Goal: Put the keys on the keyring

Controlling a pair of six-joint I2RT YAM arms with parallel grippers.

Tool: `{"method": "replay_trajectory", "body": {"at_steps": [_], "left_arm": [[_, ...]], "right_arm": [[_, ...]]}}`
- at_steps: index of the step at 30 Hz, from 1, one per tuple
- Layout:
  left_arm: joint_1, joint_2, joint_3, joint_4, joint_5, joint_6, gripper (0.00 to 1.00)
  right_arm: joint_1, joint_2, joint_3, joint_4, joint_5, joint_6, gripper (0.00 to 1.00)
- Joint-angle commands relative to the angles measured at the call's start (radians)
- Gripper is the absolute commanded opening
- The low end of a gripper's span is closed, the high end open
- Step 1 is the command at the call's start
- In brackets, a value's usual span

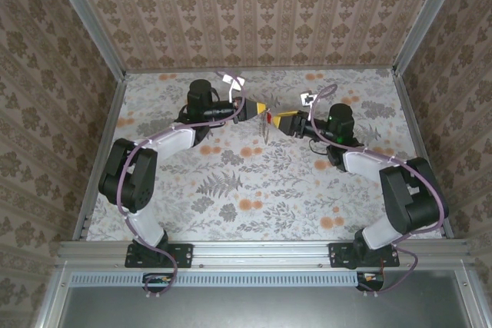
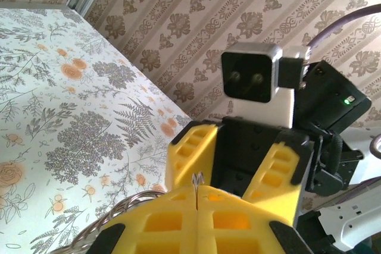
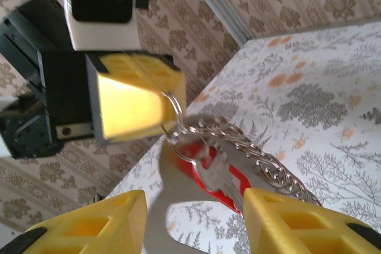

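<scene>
**A:** Top view: left gripper (image 1: 264,110) and right gripper (image 1: 278,118) are set tip to tip over the table (image 1: 231,190), toward 12 o'clock. A small bundle hangs between them.

**B:** Left wrist view: the left gripper (image 2: 196,197) is clenched on a thin wire split ring (image 2: 196,178), pinched at the finger seam. The right gripper (image 2: 235,159) is seen at 12 o'clock, fingers spread, nothing held. A braided chain (image 2: 107,218) runs off at 8 o'clock.

**A:** Right wrist view: the red key (image 3: 231,184) hangs at 5 o'clock of the ring. It has a glossy plastic head and a thin silver blade. The keyring (image 3: 168,197), a flat, dull grey, hollow loop, sits at 6 o'clock between the spread fingers. Whether the key is threaded onto it cannot be told.

**B:** The loop should probably be clamped across its flat faces. Hard metal is likely to slip, and the wire may twist.
</scene>
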Motion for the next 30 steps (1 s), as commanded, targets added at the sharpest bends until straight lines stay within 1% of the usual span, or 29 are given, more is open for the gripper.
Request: {"method": "replay_trajectory", "body": {"at_steps": [1,4,7,12,15,24,30], "left_arm": [[0.007,0.010,-0.010,0.053,-0.010,-0.031,0.00],[0.007,0.009,-0.014,0.063,-0.017,-0.044,0.00],[0.007,0.009,-0.020,0.088,-0.022,-0.064,0.00],[0.007,0.019,-0.025,0.140,-0.021,-0.104,0.00],[0.007,0.026,-0.030,0.170,-0.022,-0.126,0.00],[0.008,0.032,-0.032,0.186,-0.032,-0.134,0.00],[0.008,0.039,-0.027,0.201,-0.031,-0.145,0.00]], "right_arm": [[0.000,-0.022,0.029,0.056,0.052,0.083,0.48],[0.000,0.004,0.051,0.118,0.078,0.165,0.48],[0.000,0.048,0.074,0.194,0.077,0.246,0.48],[0.008,0.114,0.098,0.289,0.076,0.334,0.47],[0.020,0.132,0.106,0.295,0.080,0.337,0.47],[0.044,0.145,0.098,0.311,0.068,0.336,0.41],[0.051,0.155,0.094,0.319,0.064,0.336,0.36]]}}
